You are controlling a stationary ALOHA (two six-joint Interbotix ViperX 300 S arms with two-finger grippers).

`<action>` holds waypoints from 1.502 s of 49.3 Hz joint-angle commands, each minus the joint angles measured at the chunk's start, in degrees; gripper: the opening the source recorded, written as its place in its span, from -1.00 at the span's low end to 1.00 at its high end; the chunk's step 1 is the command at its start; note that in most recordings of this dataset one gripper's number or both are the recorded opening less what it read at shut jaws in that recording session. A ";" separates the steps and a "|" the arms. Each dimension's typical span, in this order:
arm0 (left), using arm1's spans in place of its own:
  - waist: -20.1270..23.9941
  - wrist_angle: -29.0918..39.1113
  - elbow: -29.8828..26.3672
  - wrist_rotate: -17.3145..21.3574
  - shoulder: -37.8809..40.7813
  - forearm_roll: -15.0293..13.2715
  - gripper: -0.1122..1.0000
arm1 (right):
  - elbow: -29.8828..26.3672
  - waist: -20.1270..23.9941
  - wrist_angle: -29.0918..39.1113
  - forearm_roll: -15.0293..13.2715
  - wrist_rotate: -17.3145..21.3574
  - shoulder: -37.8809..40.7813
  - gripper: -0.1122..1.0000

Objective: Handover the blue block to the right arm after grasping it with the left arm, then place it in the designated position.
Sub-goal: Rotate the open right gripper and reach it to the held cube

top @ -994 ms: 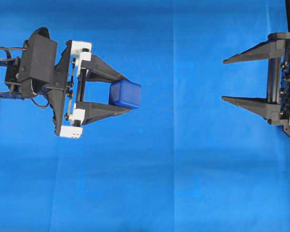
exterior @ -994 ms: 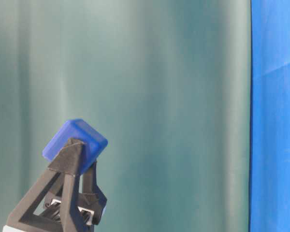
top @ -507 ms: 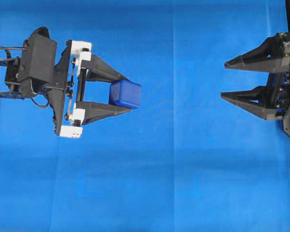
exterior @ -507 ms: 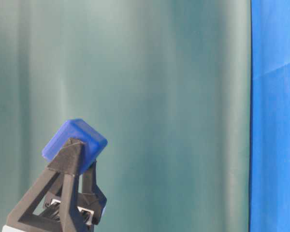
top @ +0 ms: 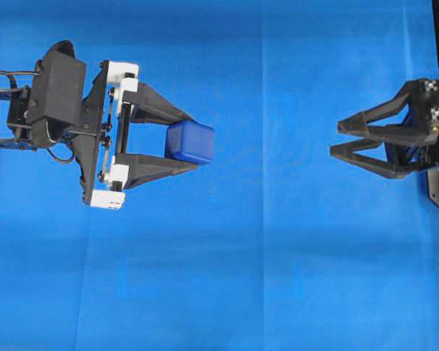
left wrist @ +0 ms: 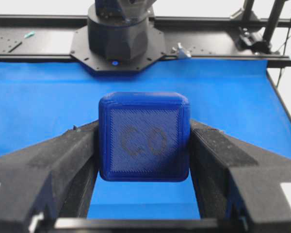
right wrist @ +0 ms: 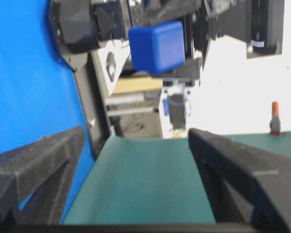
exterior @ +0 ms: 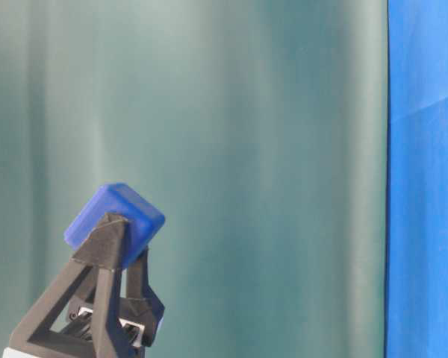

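The blue block (top: 189,142), a small dark-blue cube, hangs above the cloth with my left gripper (top: 194,142) shut on it, one black finger on each side. In the left wrist view the block (left wrist: 144,143) fills the gap between the fingers (left wrist: 77,150), a faint emboss on its near face. From table level the block (exterior: 116,215) sits tilted at the fingertips. My right gripper (top: 335,139) stands open at the right, rolled on its side, pointing at the block across a wide gap. Its wrist view shows the block (right wrist: 156,46) far ahead and nothing between its fingers (right wrist: 53,150).
Bright blue cloth (top: 278,278) covers the table below both arms. A teal backdrop (exterior: 246,149) stands behind the scene. The right arm's black base (left wrist: 119,39) and a black frame rail (left wrist: 39,22) lie beyond the cloth's far edge.
The right gripper has rolled about its own axis, so from overhead its fingers now look close together, and its tips have crept slightly left. The left gripper and block have stayed still.
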 commanded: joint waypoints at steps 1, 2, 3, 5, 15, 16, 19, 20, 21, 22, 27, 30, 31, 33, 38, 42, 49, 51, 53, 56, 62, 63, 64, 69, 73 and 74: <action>0.09 -0.53 -0.62 -0.09 -0.97 -0.18 0.07 | -1.49 0.09 -1.23 -0.26 0.00 0.26 0.92; 0.09 -0.53 -0.62 -0.09 -0.88 -0.18 0.07 | -1.49 0.09 -1.23 -0.26 0.00 0.26 0.92; 0.09 -0.53 -0.53 -0.09 -0.97 -0.18 0.07 | -1.41 0.09 -1.23 -0.26 0.00 0.26 0.92; 0.09 -0.53 -0.53 -0.09 -1.05 -0.18 0.07 | -1.49 0.09 -1.23 -0.26 0.00 0.26 0.92; 0.09 -0.53 -0.44 -0.09 -1.05 -0.18 0.07 | -1.41 0.09 -1.14 -0.18 0.00 0.44 0.92; 0.09 -0.53 -0.44 -0.09 -1.05 -0.18 0.07 | -1.41 0.09 -1.14 -0.26 0.00 0.44 0.92; 0.09 -0.53 -0.44 -0.09 -1.05 -0.18 0.07 | -1.41 0.09 -1.14 -0.26 0.00 0.53 0.92; 0.09 -0.53 -0.44 -0.09 -1.05 -0.18 0.07 | -1.41 0.09 -1.14 -0.26 0.00 0.53 0.92; 0.09 -0.53 -0.44 -0.09 -1.05 -0.18 0.07 | -1.41 0.09 -1.14 -0.18 0.00 0.53 0.92; 0.09 -0.53 -0.44 -0.09 -1.05 -0.18 0.07 | -1.41 0.09 -1.05 -0.26 0.00 0.53 0.92; 0.09 -0.53 -0.44 -0.09 -1.05 -0.18 0.07 | -1.49 0.09 -1.05 -0.18 0.00 0.53 0.92; 0.09 -0.53 -0.44 -0.09 -1.05 -0.18 0.07 | -1.49 0.09 -1.05 -0.18 0.00 0.53 0.92; 0.09 -0.53 -0.44 -0.09 -1.05 -0.18 0.07 | -1.49 0.09 -0.97 -0.18 0.00 0.53 0.92; 0.09 -0.53 -0.44 -0.09 -1.05 -0.18 0.07 | -1.49 0.09 -1.05 -0.18 0.00 0.53 0.92; 0.09 -0.53 -0.53 -0.09 -1.05 -0.18 0.07 | -1.49 0.09 -1.05 -0.18 0.00 0.53 0.92; 0.18 -0.53 -0.53 -0.09 -1.05 -0.18 0.07 | -1.49 0.09 -1.05 -0.18 0.00 0.53 0.92; 0.09 -0.53 -0.44 -0.09 -1.05 -0.18 0.07 | -1.49 0.09 -1.05 -0.18 0.00 0.53 0.92; 0.18 -0.53 -0.44 -0.09 -1.05 -0.18 0.07 | -1.49 0.09 -1.05 -0.18 0.00 0.53 0.92; 0.09 -0.53 -0.44 -0.09 -1.05 -0.18 0.07 | -1.49 0.09 -1.05 -0.18 0.00 0.53 0.92; 0.09 -0.62 -0.44 -0.09 -1.05 -0.18 0.07 | -1.49 0.09 -1.14 -0.18 0.00 0.62 0.92; 0.09 -0.53 -0.44 -0.09 -1.05 -0.18 0.07 | -1.76 0.09 -1.32 -0.18 0.00 1.23 0.92; 0.18 -0.53 -0.44 -0.09 -1.05 -0.18 0.07 | -1.85 0.09 -1.41 -0.18 0.00 1.41 0.92; 0.09 -0.62 -0.44 -0.09 -1.05 -0.18 0.07 | -2.11 0.09 -1.49 -0.18 0.00 1.76 0.92; 0.09 -0.53 -0.44 -0.09 -1.05 -0.18 0.07 | -3.34 0.09 -2.02 -0.18 0.00 3.60 0.92; 0.18 -0.53 -0.44 -0.09 -1.05 -0.18 0.07 | -4.75 0.09 -2.55 -0.18 0.00 5.71 0.92; 0.09 -0.62 -0.44 -0.09 -1.05 -0.18 0.07 | -5.10 0.09 -2.72 -0.18 0.00 6.15 0.92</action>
